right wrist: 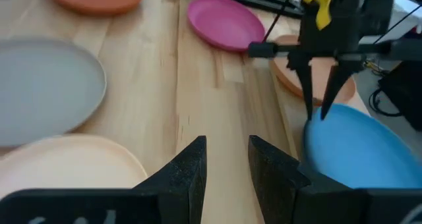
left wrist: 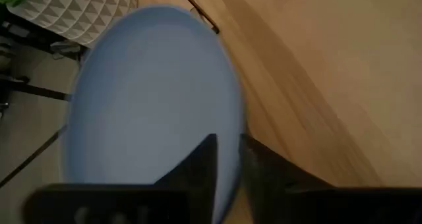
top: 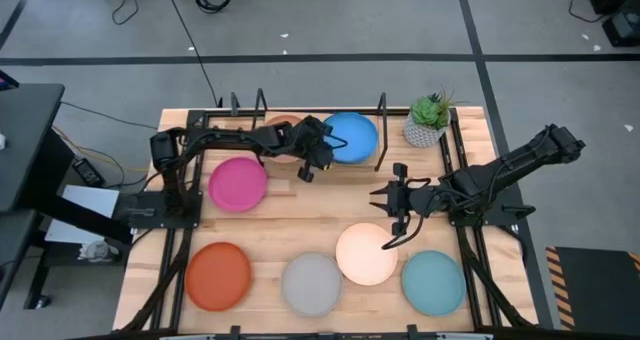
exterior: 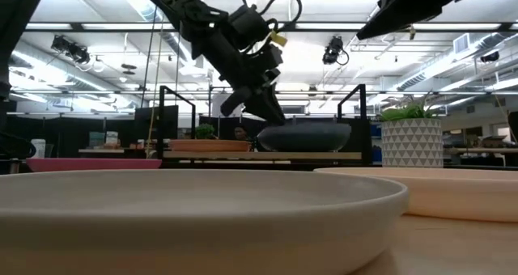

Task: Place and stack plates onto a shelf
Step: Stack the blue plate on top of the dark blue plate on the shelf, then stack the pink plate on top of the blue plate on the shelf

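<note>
High view, going left to right: a round orange matte plate lies near the slatted wooden worktop's front left edge, with a round pink matte plate farther back. A round grey plate, a round cream plate and a round light blue plate line the front edge, leaving bare boards across the middle. On the narrow light wooden shelf with black hoop uprights at the back edge, a tan plate is mostly hidden by the left arm. Beside it, the round blue matte plate lies flat; the left pincer hovers by its near rim. A potted green plant stands right of it. The right pincer hovers part open over the bare boards behind the cream plate.
</note>
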Controlling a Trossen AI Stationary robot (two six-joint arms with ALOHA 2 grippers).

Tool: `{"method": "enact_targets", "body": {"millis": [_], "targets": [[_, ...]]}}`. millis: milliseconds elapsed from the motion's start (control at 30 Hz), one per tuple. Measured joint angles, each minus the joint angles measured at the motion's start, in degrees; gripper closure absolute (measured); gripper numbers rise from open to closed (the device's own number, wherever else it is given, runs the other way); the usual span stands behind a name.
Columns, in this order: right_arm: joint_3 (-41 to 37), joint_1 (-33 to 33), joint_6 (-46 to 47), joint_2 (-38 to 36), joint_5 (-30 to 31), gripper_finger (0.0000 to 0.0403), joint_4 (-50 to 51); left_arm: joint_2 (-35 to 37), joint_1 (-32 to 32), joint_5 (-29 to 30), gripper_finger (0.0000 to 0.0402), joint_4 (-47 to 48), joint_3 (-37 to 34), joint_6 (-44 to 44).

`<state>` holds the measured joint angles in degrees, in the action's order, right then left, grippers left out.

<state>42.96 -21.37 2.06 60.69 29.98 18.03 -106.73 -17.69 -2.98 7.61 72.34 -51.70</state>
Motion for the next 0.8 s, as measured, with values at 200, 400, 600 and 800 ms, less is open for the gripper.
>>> {"method": "enact_targets", "body": {"millis": [200, 400, 600, 800], "targets": [[0.0, -0.1, 1.4, 0.1, -0.1, 0.0285, 0.6, 0.7, 0.7, 1.9, 0.0254, -1.3, 0.0, 1.8], [0.0, 0.0, 1.4, 0.0, 0.1, 0.0285, 0.8, 4.4, 3.1, 5.3, 0.0244, 3.2, 0.0, 7.7], [-2.2, 0.0, 1.3, 0.1, 0.3, 0.0285, -0.3, 8.9, 7.0, -2.3, 0.0243, 19.9, 0.0, 21.2], [-6.1, 0.2, -0.6, 0.1, 0.4, 0.0284, -5.6, 8.9, 12.5, -8.3, 0.0242, 34.4, -0.3, 37.3]]}}
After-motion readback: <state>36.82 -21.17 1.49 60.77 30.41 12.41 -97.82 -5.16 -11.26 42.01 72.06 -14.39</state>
